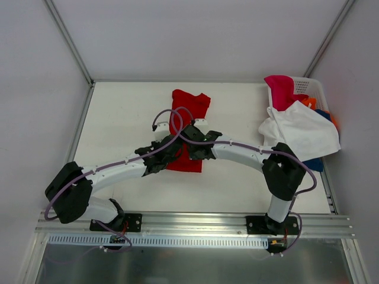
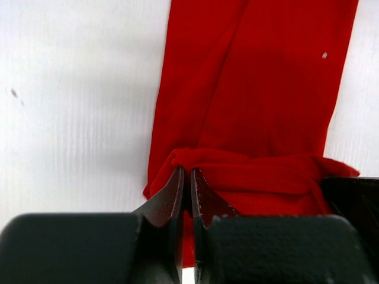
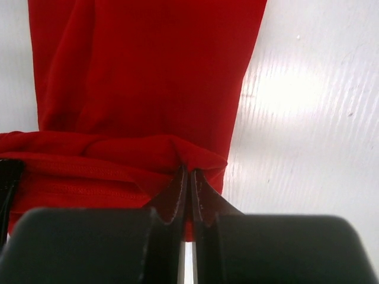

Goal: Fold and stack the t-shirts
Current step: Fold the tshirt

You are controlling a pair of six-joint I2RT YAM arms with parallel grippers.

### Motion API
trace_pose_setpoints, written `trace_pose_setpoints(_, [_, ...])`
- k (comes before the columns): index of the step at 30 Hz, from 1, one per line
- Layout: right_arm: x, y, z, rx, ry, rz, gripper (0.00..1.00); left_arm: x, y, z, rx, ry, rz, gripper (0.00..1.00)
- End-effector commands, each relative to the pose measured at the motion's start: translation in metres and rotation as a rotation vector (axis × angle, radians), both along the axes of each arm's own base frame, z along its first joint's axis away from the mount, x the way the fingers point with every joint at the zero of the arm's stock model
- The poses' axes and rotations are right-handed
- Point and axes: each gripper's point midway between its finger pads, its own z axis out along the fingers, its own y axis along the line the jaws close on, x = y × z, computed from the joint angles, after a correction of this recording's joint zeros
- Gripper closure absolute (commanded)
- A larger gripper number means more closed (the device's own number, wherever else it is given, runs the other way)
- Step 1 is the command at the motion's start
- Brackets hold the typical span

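Observation:
A bright red t-shirt (image 1: 189, 109) lies as a narrow folded strip along the middle of the white table. My left gripper (image 2: 185, 171) is shut on the near hem at its left corner, and the cloth (image 2: 254, 89) stretches away beyond the tips. At the hem's right corner my right gripper (image 3: 188, 171) is shut on the red fabric (image 3: 142, 71). Seen from above, both grippers (image 1: 163, 155) (image 1: 198, 151) meet over the shirt's near end and hide part of it. Other t-shirts sit at the right: white (image 1: 299, 131), magenta (image 1: 281, 90), orange (image 1: 309, 102) and blue (image 1: 317, 163).
A white perforated basket (image 1: 308, 87) stands at the table's far right corner with the pile of shirts spilling over its front. Grey walls and metal frame rails border the table (image 1: 118, 118). Purple cables (image 1: 169, 127) loop above both arms.

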Motion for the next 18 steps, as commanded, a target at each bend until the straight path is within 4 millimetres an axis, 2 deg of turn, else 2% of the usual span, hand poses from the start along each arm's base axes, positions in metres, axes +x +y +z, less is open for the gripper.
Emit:
trace_pose_setpoints(1, [0.019,0.006,0.016,0.018,-0.031,0.011,1.00,0.027,-0.017,0.021,-0.035,-0.052,-0.046,1.00])
trace_pose_setpoints(4, [0.028,0.005,0.012,0.016,-0.024,0.011,0.99,0.041,-0.021,0.021,-0.043,-0.052,-0.044,1.00])
trace_pose_setpoints(11, [0.043,0.004,0.006,0.035,-0.012,0.000,1.00,0.053,-0.026,0.012,-0.041,-0.030,-0.050,1.00])
trace_pose_setpoints(18, [0.057,-0.002,-0.011,0.026,0.000,-0.024,1.00,0.061,-0.025,0.000,-0.032,-0.020,-0.023,1.00])
